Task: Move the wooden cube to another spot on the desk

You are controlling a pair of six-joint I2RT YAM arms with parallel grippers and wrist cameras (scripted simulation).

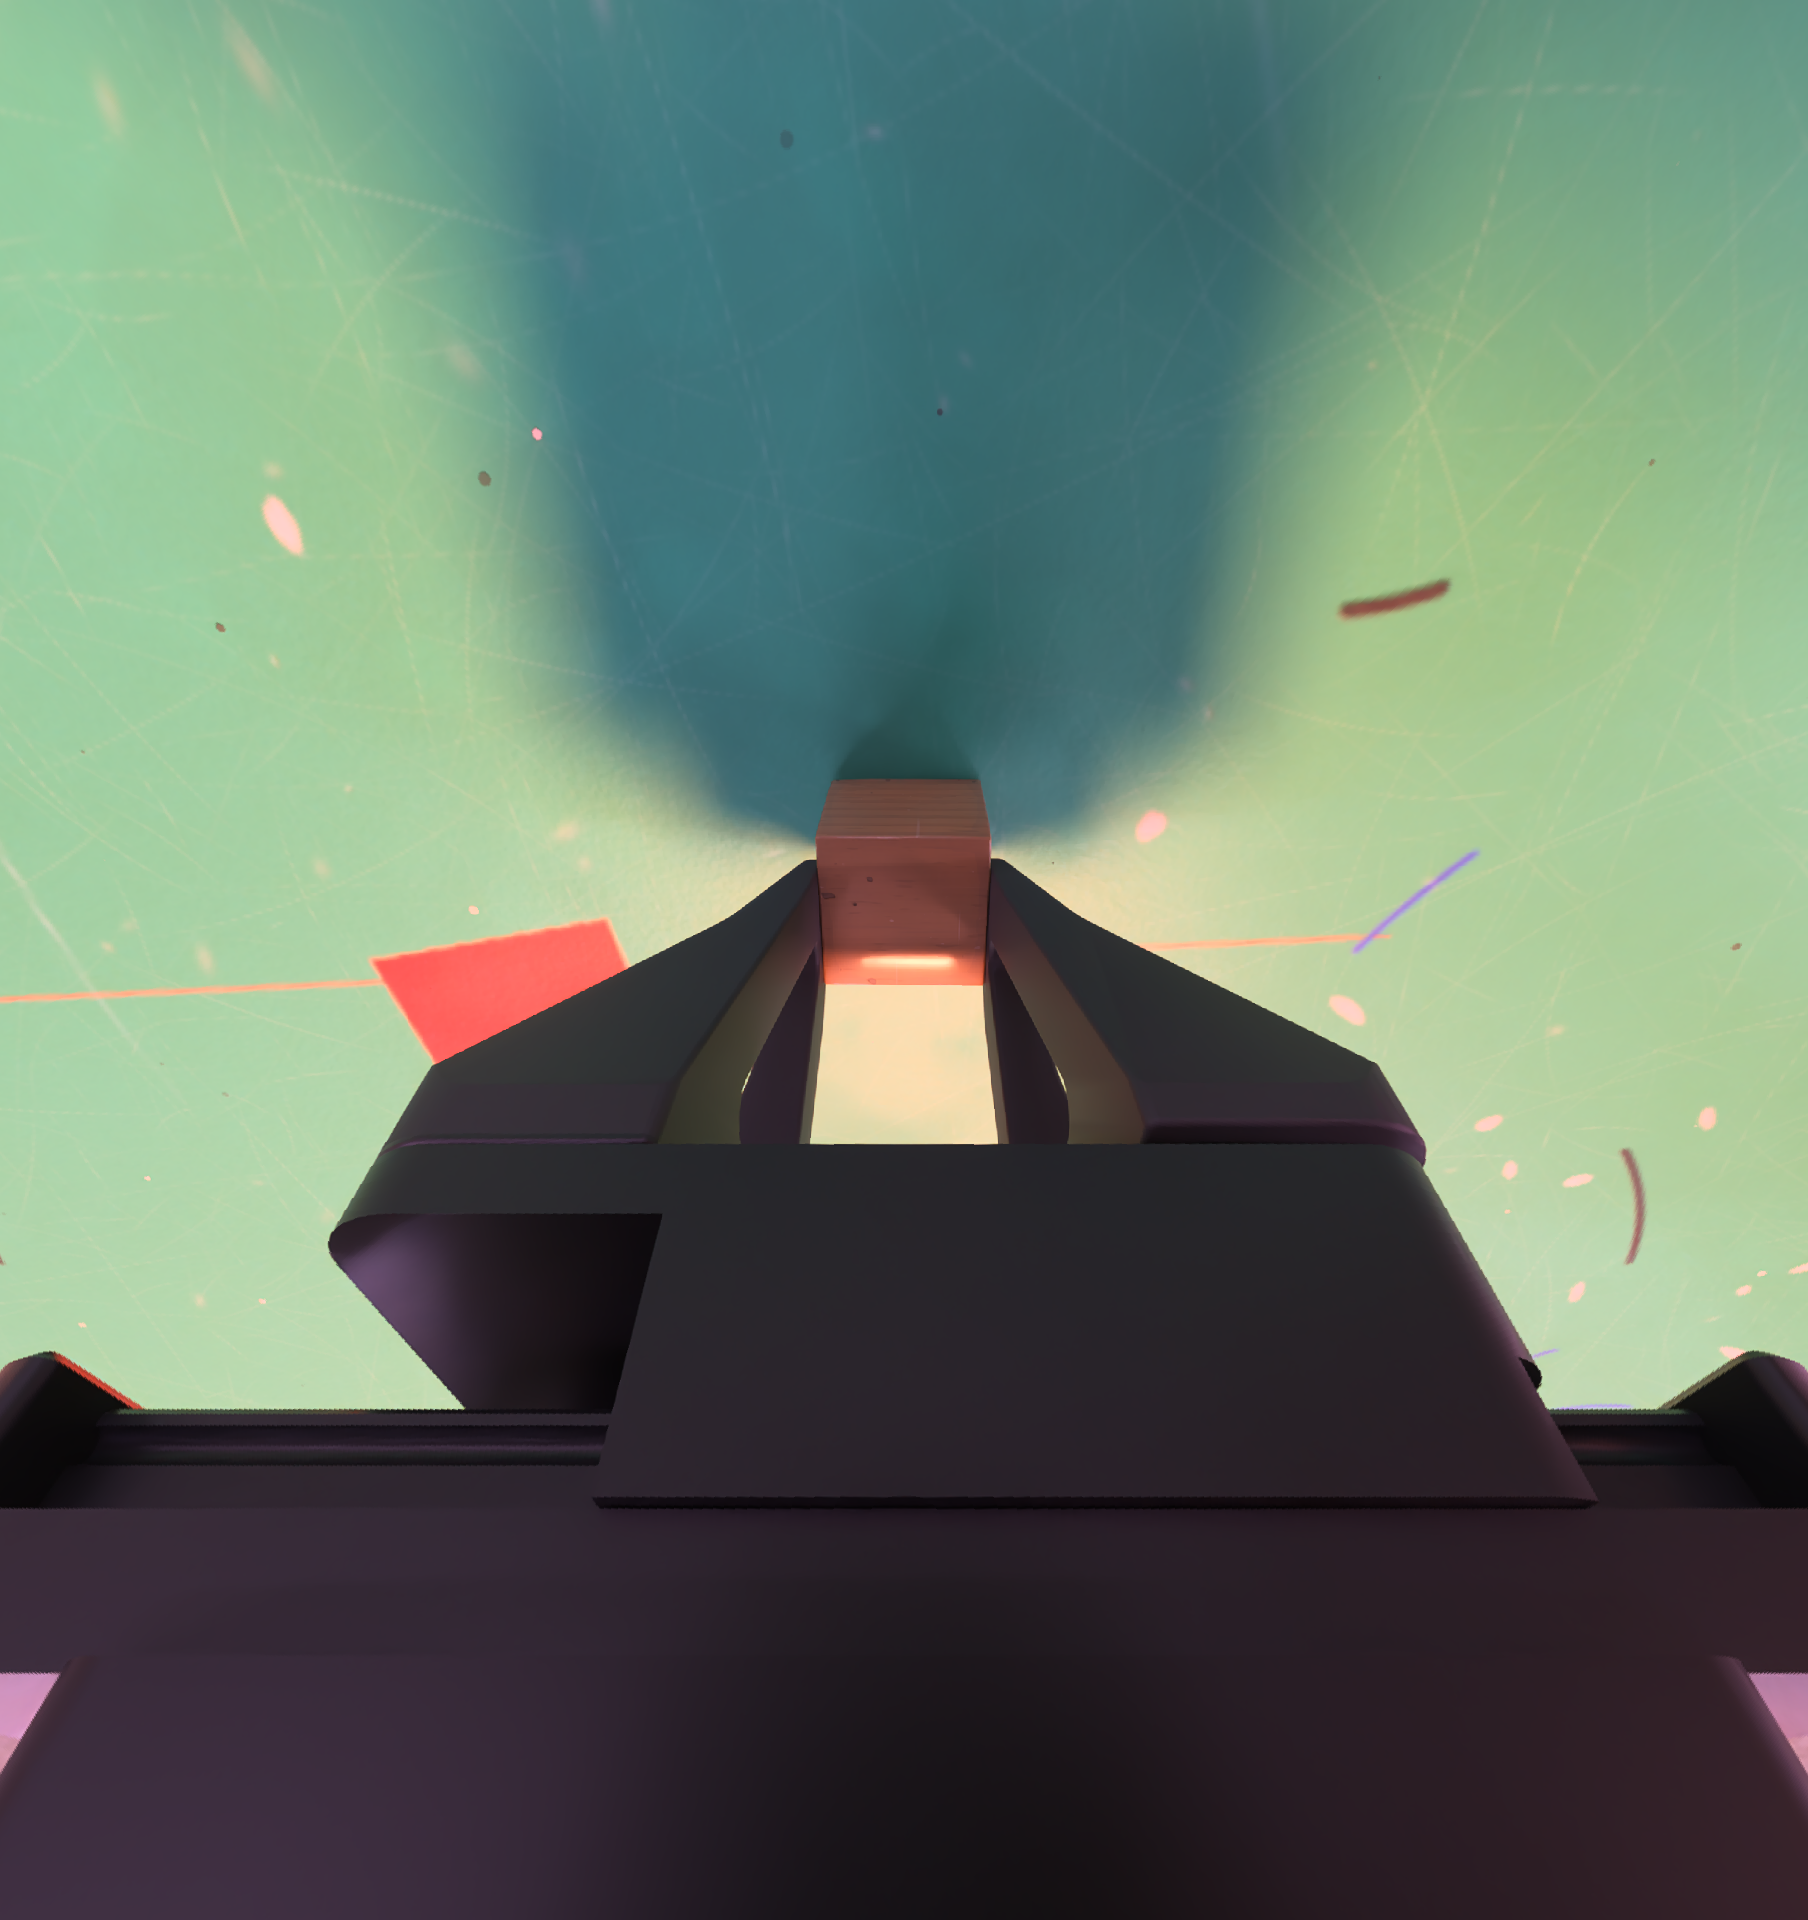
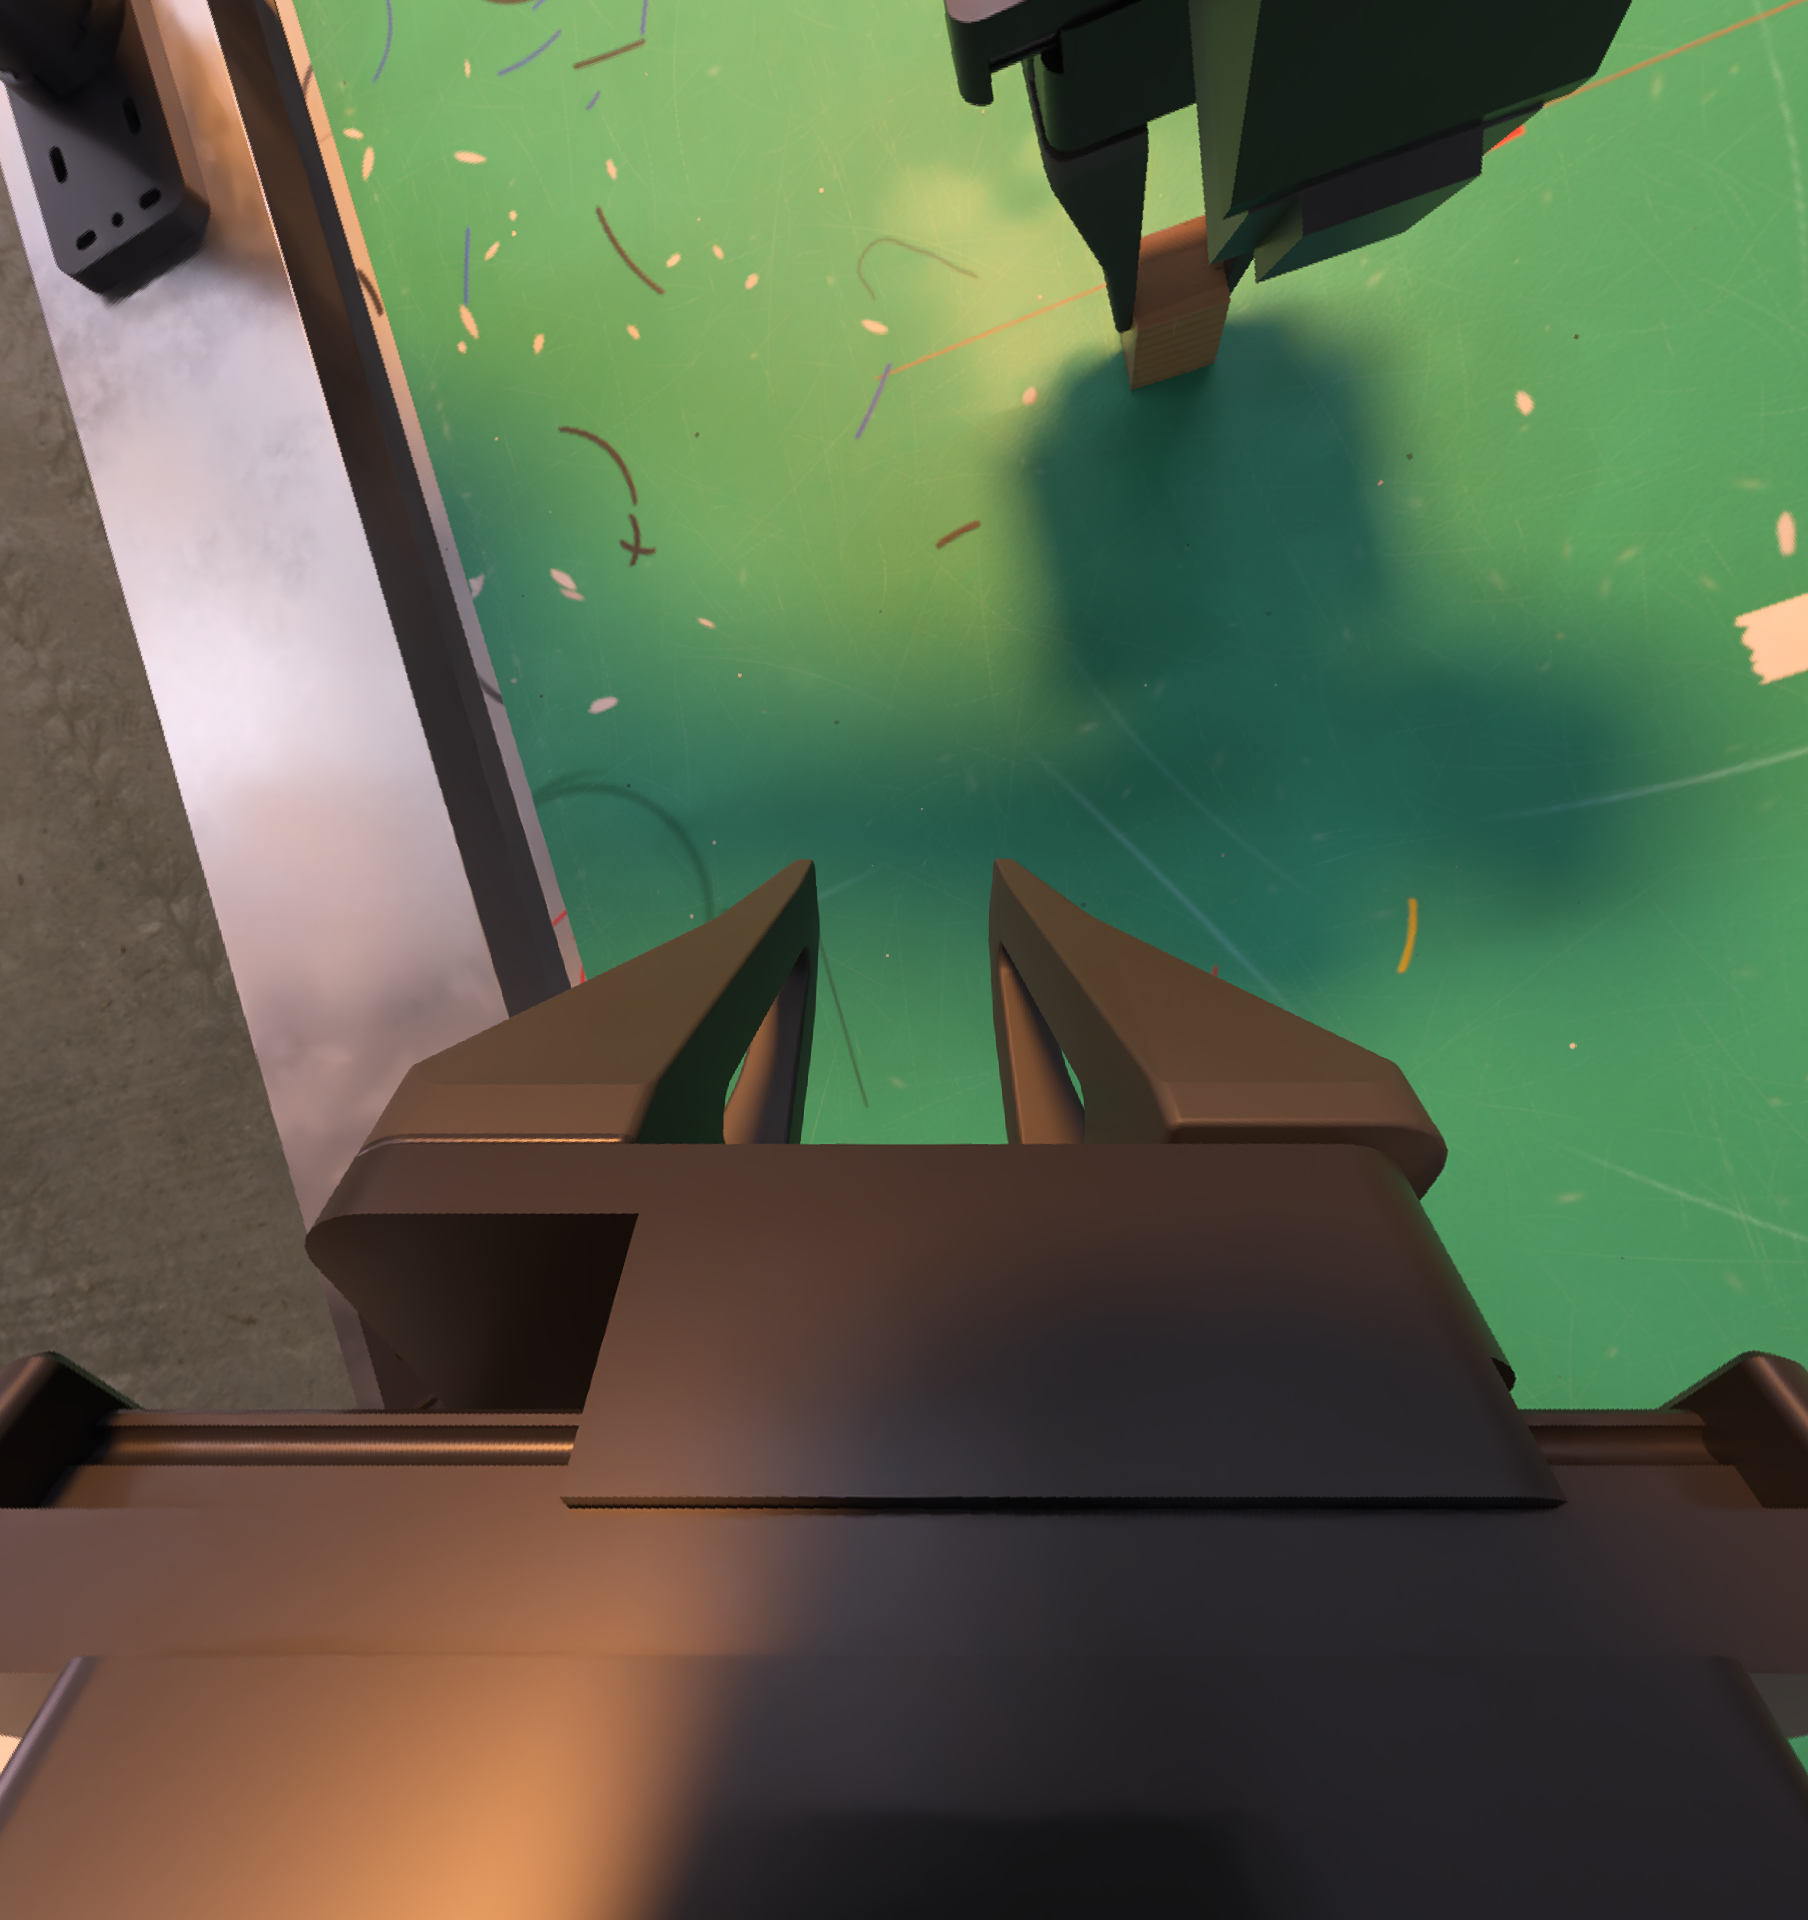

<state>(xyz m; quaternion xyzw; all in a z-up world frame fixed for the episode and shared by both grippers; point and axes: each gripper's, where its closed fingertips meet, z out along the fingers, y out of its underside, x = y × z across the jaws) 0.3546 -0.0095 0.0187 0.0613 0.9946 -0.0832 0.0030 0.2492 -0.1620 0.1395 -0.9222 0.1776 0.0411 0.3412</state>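
The small wooden cube sits between the fingertips of my left gripper, which is shut on it. The cube's far end meets its own dark shadow on the green desk, so it is at or just above the surface. In the right wrist view the same cube shows at the top, clamped between the left gripper's dark fingers. My right gripper is open and empty, well short of the cube, above the green desk.
The desk's metal edge rail runs down the left of the right wrist view, with a black bracket at its top and grey floor beyond. A red patch and a cream patch mark the desk.
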